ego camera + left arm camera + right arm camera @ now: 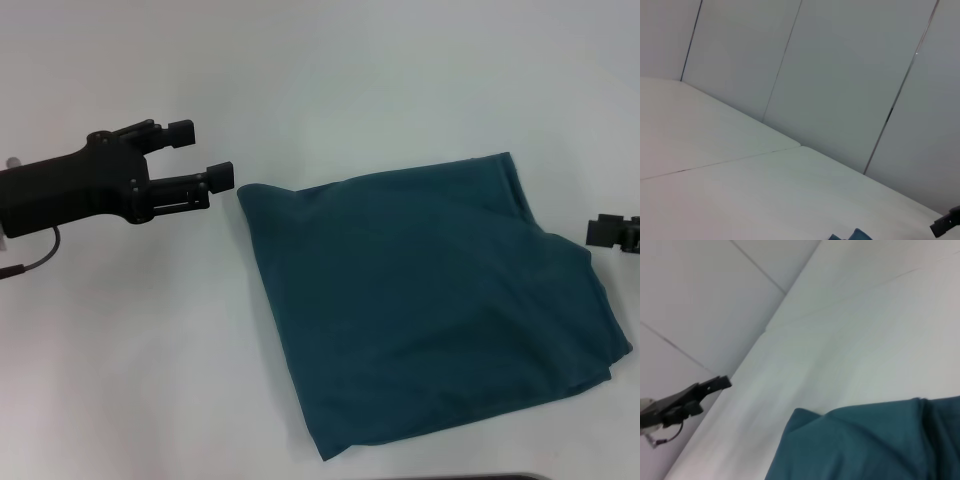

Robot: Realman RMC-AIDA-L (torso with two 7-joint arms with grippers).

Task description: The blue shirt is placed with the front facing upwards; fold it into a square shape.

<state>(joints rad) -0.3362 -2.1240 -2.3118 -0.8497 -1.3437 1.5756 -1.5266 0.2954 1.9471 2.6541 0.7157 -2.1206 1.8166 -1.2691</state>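
The blue shirt (425, 300) lies folded into a rough, slightly skewed square on the white table (150, 380). Only plain teal fabric shows; the lettering and collar are hidden. My left gripper (203, 153) is open and empty, hovering just left of the shirt's far left corner without touching it. My right gripper (612, 232) shows only partly at the right edge, beside the shirt's right side. The right wrist view shows the shirt (865, 445) and the left gripper (690, 397) farther off. A sliver of the shirt (857, 235) shows in the left wrist view.
The white table surface surrounds the shirt on all sides. Grey wall panels (840, 75) stand behind the table's far edge. A cable (35, 258) hangs from the left arm.
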